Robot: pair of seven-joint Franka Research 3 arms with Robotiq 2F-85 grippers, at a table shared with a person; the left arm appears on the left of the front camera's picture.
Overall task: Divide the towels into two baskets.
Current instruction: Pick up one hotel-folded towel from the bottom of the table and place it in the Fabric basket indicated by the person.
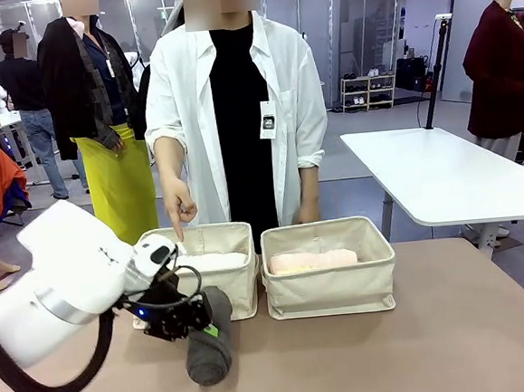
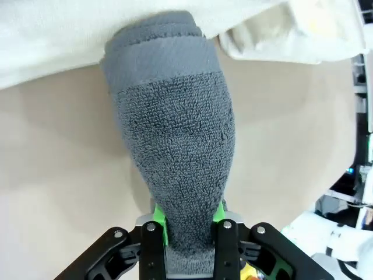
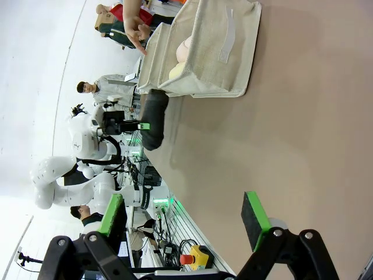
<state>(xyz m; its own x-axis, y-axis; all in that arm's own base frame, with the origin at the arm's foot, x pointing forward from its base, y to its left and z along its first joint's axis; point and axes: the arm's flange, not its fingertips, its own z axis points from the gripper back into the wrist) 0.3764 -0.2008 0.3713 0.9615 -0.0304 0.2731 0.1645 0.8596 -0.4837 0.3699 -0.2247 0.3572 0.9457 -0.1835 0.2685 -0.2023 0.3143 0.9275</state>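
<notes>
While two baskets (image 1: pixel 331 286) wait, the left gripper (image 2: pixel 189 224) clenches one grey towel (image 2: pixel 175 151).

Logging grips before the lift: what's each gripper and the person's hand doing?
Left gripper: closed on the dark grey towel.
Right gripper: open, holding nothing.
Person's hand: pointing into the left basket.

Dark grey towel (image 1: pixel 209 341) on a tan desk (image 1: pixel 437 346); beige baskets (image 1: pixel 330 281) hold a white towel (image 1: pixel 214 261) and what looks pale pink (image 1: pixel 312 261); pincer pads (image 2: pixel 158 217) green.
</notes>
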